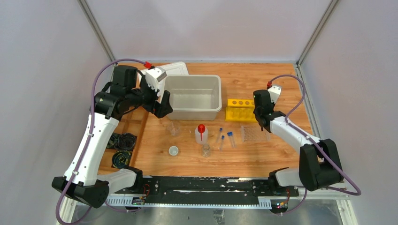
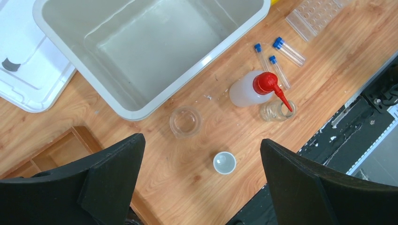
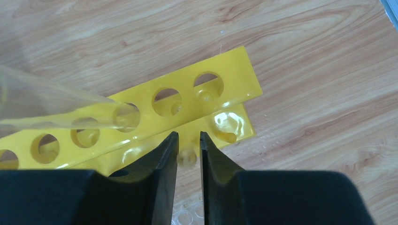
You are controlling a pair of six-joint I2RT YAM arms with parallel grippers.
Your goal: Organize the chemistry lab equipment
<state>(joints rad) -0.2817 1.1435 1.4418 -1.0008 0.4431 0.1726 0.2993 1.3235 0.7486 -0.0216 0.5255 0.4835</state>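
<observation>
Slanted into one hole of the yellow test-tube rack (image 3: 237, 70), a clear test tube (image 3: 56, 105), upper end out of frame, so no telling whether capped; probably placed there for upright, sorted storage. Just beside it, above the rack's near edge, the right gripper (image 3: 188, 136), jaws a narrow slit apart and closed on nothing identifiable. Only a pale blur in the gap, too soft to name; tube off to one side of the jaws, so apparently not gripped. Further out on the tabletop (image 1: 239, 77), lying flat and loose in front of the rack, several blue-capped test tubes (image 2: 289, 51), likely next for the rack, with a clear well tray (image 2: 319, 16) just to their right. Standing upright nearby, the white squeeze bottle (image 2: 244, 91), red nozzle angled over a small glass flask (image 2: 274, 111), touching or just beside it, hard to tell which. Nearer the left arm, a small glass beaker (image 2: 185, 122) just off the corner of the grey bin (image 2: 206, 58), nothing inside it, and a tiny white cup (image 2: 225, 162) apart from both. Hovering above these, the left gripper (image 2: 202, 143), jaws spread fully wide, holding nothing; seemingly poised for glassware suited to the bin. Behind the bin, a white lid (image 2: 33, 89), off to the side, leaving the bin open for loading. At the left edge, a wooden compartment tray (image 1: 133, 122) with black cable coils (image 1: 125, 140), no part of the sorting.
</observation>
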